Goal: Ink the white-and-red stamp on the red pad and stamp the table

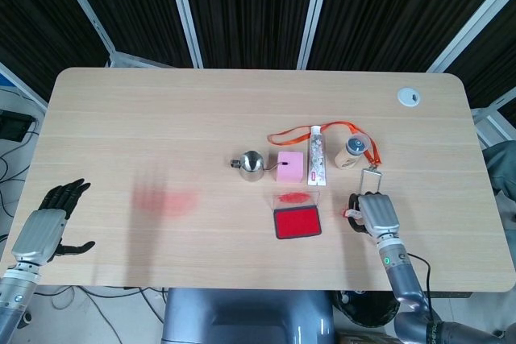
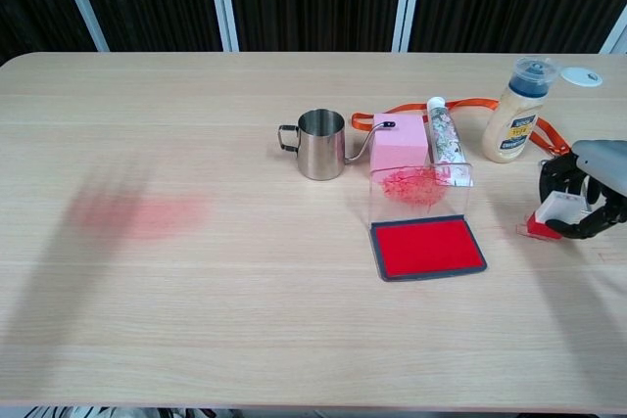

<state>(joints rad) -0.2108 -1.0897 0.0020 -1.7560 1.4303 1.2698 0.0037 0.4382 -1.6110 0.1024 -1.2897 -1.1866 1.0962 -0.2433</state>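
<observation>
White-and-red stamp [image 2: 554, 214] sits low at the table's [image 1: 161, 118] right side, its red base down on the wood, grasped by the right hand [image 2: 588, 198] whose dark fingers [image 2: 558, 178] wrap its white body. Just left of it, apart, lies the red pad [image 2: 427, 247], its clear lid [image 2: 419, 183] standing upright behind. Beyond the lid are a pink block [image 2: 397, 144], a tube [image 2: 443, 139] and a steel pitcher [image 2: 318, 144]; a bottle [image 2: 517, 110] stands behind the stamp by an orange lanyard [image 1: 339, 128]. A faint red smear [image 2: 137, 212] marks the table's left. The left hand [image 1: 50, 227] hovers above the table's front left corner, fingers spread, holding nothing.
</observation>
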